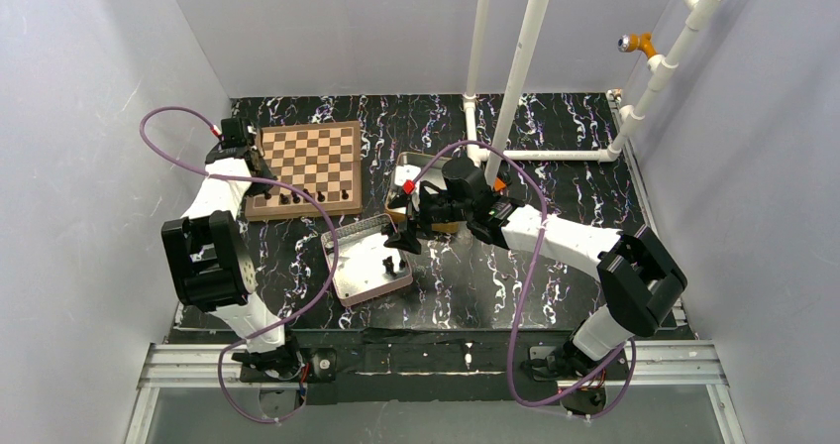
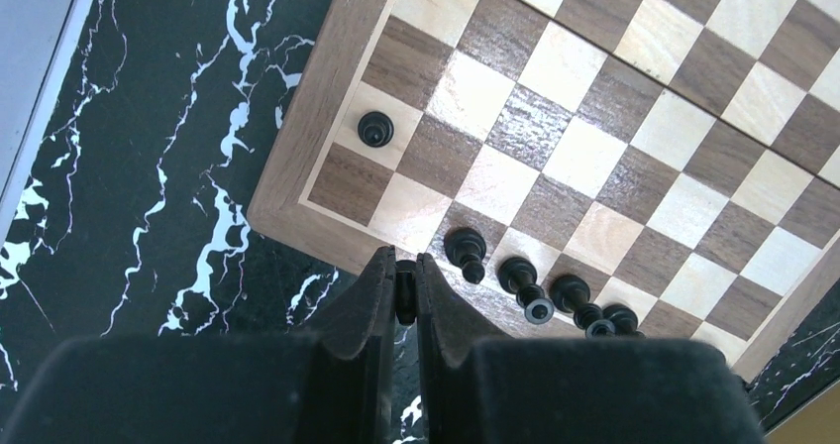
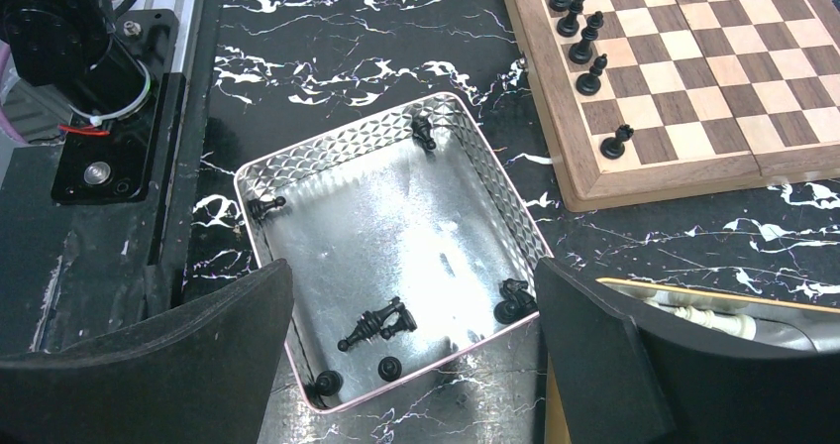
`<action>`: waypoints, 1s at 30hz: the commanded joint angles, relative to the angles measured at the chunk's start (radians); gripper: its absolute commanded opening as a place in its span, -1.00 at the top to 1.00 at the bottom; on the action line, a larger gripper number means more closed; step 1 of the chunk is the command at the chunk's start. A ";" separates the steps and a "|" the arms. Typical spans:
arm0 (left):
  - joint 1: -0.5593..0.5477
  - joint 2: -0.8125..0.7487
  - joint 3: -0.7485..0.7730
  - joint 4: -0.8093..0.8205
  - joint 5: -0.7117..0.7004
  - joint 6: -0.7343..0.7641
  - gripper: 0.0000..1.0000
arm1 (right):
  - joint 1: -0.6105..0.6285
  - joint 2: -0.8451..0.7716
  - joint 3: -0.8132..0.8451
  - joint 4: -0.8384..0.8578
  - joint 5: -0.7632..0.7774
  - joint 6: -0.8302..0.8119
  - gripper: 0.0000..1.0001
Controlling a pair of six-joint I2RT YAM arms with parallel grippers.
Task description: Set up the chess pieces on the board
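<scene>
The left gripper (image 2: 404, 283), jaws closed on a small black chess piece (image 2: 404, 303), is shown above the near rim of the flat wooden board with tan and brown checks (image 2: 614, 127), close to its left corner. Four black standing pieces (image 2: 522, 283) are ranged just to the right, and a lone black pawn (image 2: 374, 127) is set one rank farther. The held piece is best carried past the rim, lowered upright onto a vacant near square, and released with a narrow opening, the neighbour being close. The right gripper (image 3: 411, 295), jaws spread wide and empty, is poised over the silver rectangular metal tin (image 3: 396, 216), where loose black pieces (image 3: 376, 322) are scattered. Open black marble-patterned tabletop (image 2: 149, 166) is available left of the board.
</scene>
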 commanded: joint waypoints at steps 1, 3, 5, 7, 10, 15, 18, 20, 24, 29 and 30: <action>0.005 0.017 0.025 0.029 -0.021 -0.006 1.00 | -0.005 0.013 0.005 0.026 -0.006 -0.012 -0.97; 0.004 0.025 0.018 0.043 -0.023 -0.002 1.00 | -0.006 0.015 0.006 0.023 -0.006 -0.012 -0.97; 0.005 0.036 0.012 0.057 -0.027 0.000 1.00 | -0.008 0.015 0.008 0.021 -0.007 -0.012 -0.97; 0.006 0.048 0.010 0.063 -0.030 0.001 1.00 | -0.011 0.016 0.008 0.017 -0.008 -0.013 -0.97; 0.005 0.061 0.004 0.075 -0.035 0.001 1.00 | -0.014 0.019 0.011 0.011 -0.008 -0.014 -0.97; 0.005 0.080 0.005 0.083 -0.041 0.005 1.00 | -0.018 0.026 0.018 0.006 -0.010 -0.013 -0.97; 0.005 0.090 0.007 0.085 -0.036 0.001 1.00 | -0.019 0.030 0.021 0.004 -0.011 -0.013 -0.97; 0.005 0.096 0.006 0.086 -0.032 0.000 1.00 | -0.020 0.033 0.022 0.005 -0.011 -0.013 -0.97; 0.005 0.104 0.003 0.089 -0.028 -0.003 1.00 | -0.021 0.035 0.024 0.005 -0.011 -0.014 -0.97; 0.005 0.106 -0.008 0.092 -0.028 -0.001 1.00 | -0.021 0.035 0.021 0.005 -0.011 -0.014 -0.97; 0.005 0.106 -0.009 0.093 -0.028 -0.001 1.00 | -0.022 0.035 0.020 0.005 -0.011 -0.013 -0.97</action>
